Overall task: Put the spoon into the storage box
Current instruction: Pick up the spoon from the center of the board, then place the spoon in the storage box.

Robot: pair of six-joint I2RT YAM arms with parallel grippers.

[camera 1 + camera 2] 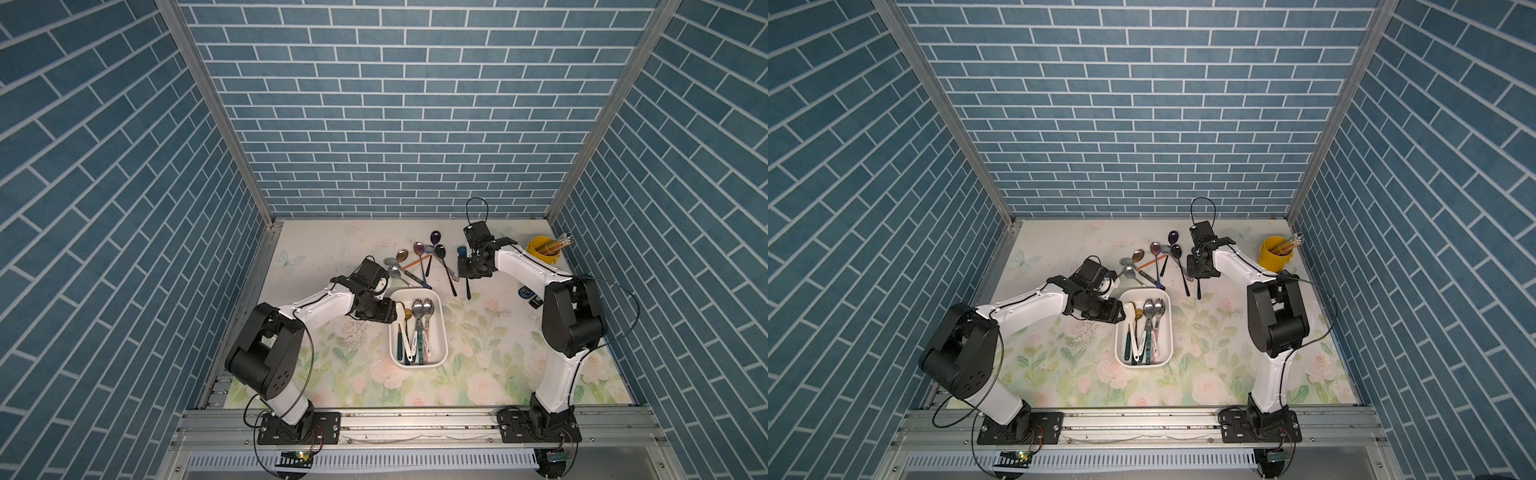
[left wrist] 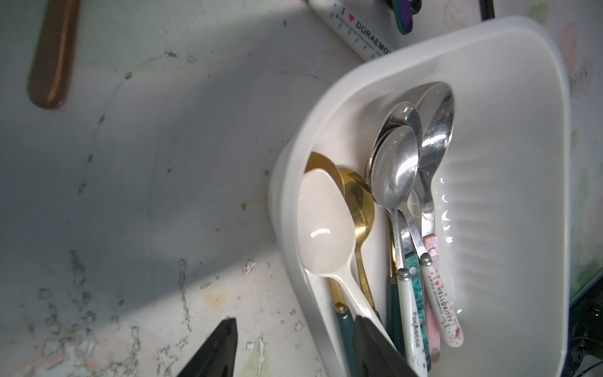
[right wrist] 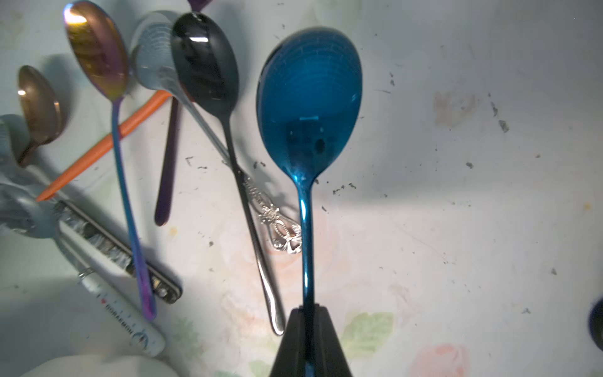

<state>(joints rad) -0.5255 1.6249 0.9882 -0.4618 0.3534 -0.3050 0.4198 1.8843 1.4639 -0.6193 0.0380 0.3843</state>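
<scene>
A shiny blue spoon (image 3: 310, 91) has its thin handle clamped between the shut fingers of my right gripper (image 3: 306, 308). Its bowl points away from the wrist over the floral mat. In a top view the blue spoon (image 1: 461, 252) and the right gripper (image 1: 468, 276) are behind and right of the storage box (image 1: 444, 332). This white rounded tub (image 2: 489, 163) holds several spoons. My left gripper (image 2: 293, 320) is open and straddles the tub's left rim, one finger inside and one outside, with nothing held. In a top view the left gripper (image 1: 394, 318) sits at that rim.
Several loose spoons (image 1: 419, 257) lie fanned out behind the tub, close to the left of the blue spoon, with an orange stick (image 3: 107, 143) among them. A yellow cup of pencils (image 1: 540, 249) stands at the back right. Small dark items (image 1: 528, 296) lie by the right arm.
</scene>
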